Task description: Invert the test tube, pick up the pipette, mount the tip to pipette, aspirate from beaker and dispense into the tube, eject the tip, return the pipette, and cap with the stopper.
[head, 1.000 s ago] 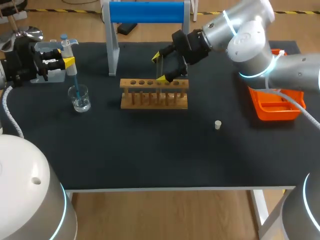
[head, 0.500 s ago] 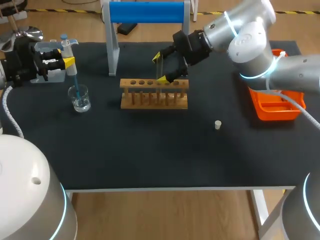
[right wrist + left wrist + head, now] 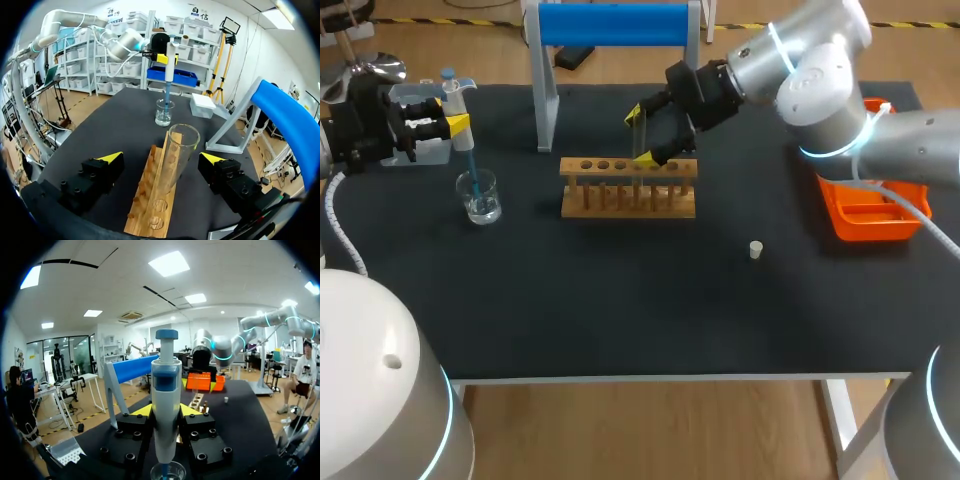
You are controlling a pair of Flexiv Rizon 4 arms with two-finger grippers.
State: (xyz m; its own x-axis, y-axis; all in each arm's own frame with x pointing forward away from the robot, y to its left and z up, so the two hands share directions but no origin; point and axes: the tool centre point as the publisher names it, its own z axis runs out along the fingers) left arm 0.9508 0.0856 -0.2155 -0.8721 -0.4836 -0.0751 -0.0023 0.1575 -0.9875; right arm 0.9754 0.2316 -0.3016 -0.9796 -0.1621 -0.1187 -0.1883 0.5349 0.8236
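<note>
Now | right pincer (image 3: pixel 162 158) wide, test tube (image 3: pixel 179 149) in the gap, untouched | left pincer (image 3: pixel 166 411) clamps pipette (image 3: pixel 166 372)

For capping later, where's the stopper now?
In the head view the stopper sits right of middle, between the wooden rack and the orange tray.

Test tube: clear glass test tube (image 3: pixel 177 155), mouth up in the wooden rack (image 3: pixel 155 200), between my right fingers (image 3: pixel 111 159), touching neither.
Pipette: white pipette with blue plunger (image 3: pixel 166 405), upright, clamped by my left fingers (image 3: pixel 142 411).
Tip: blue tip (image 3: pixel 471 168), mounted, dipped in the beaker.
Beaker: small clear glass beaker (image 3: pixel 480 196), below my left fingers.
Stopper: small white stopper (image 3: pixel 755 250), well apart from all fingers.
</note>
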